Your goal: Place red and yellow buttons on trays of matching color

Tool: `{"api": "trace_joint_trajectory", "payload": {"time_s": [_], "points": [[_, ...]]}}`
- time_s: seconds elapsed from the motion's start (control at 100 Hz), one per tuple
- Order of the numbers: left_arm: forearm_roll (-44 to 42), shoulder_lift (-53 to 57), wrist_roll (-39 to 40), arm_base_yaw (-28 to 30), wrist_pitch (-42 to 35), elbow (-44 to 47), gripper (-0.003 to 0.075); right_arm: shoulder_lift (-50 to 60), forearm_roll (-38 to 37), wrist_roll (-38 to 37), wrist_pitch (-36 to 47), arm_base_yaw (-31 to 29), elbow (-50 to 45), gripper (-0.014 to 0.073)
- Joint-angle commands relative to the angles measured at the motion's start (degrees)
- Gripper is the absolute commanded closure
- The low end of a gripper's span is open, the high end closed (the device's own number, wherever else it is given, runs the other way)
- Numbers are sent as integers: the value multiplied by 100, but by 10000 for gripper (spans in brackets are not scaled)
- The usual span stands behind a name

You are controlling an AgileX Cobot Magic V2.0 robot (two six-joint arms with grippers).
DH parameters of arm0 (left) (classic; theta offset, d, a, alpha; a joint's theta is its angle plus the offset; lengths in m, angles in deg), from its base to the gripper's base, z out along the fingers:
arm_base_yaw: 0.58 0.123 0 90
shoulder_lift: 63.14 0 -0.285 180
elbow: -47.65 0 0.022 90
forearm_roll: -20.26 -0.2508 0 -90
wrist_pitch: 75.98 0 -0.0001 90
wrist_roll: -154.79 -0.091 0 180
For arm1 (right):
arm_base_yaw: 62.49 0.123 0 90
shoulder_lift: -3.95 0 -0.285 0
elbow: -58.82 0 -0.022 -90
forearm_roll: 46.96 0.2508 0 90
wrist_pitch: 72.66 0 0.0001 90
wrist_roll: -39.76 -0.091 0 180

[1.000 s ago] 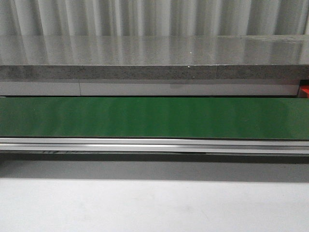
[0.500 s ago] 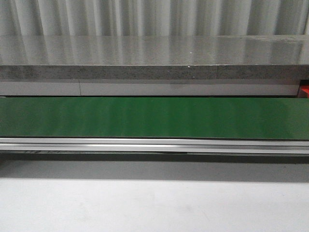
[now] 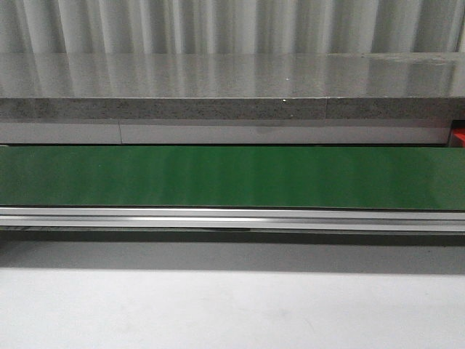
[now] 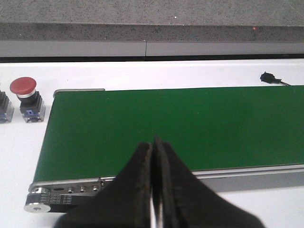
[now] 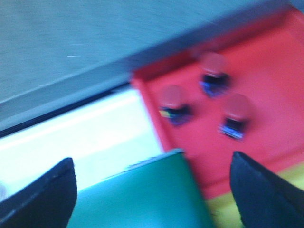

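In the left wrist view a red button (image 4: pixel 23 87) stands on the white table beside the end of the green belt (image 4: pixel 180 123). My left gripper (image 4: pixel 153 142) is shut and empty above the belt's near edge, well apart from that button. The blurred right wrist view shows a red tray (image 5: pixel 270 85) holding three red buttons (image 5: pixel 172 97) (image 5: pixel 213 64) (image 5: pixel 236 108). A strip of the yellow tray (image 5: pixel 225 211) lies beside it. My right gripper (image 5: pixel 152 194) hangs open above the belt end (image 5: pixel 156 175), empty. No yellow button shows.
The front view has the long green belt (image 3: pixel 232 177) with its metal rail (image 3: pixel 232 218), a grey stone ledge (image 3: pixel 232 94) behind it, and a sliver of the red tray (image 3: pixel 459 136) at the far right. Another button base (image 4: pixel 4 105) is cut off by the frame's edge.
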Motion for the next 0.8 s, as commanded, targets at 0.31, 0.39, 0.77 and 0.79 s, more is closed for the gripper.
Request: {"api": "trace_joint_trajectory", "payload": {"time_s": [0.31, 0.39, 0.77, 0.79], "points": [[36, 5, 44, -15, -434, -144, 741, 1900, 64, 696, -349, 1667, -771, -52], [36, 5, 44, -15, -434, -144, 741, 2216, 64, 721, -398, 1691, -1152, -49], [36, 5, 44, -15, -434, -144, 741, 3488, 64, 735, -434, 1691, -1941, 543], [36, 5, 44, -15, -434, -144, 741, 3501, 64, 735, -434, 1691, -1941, 572]]}}
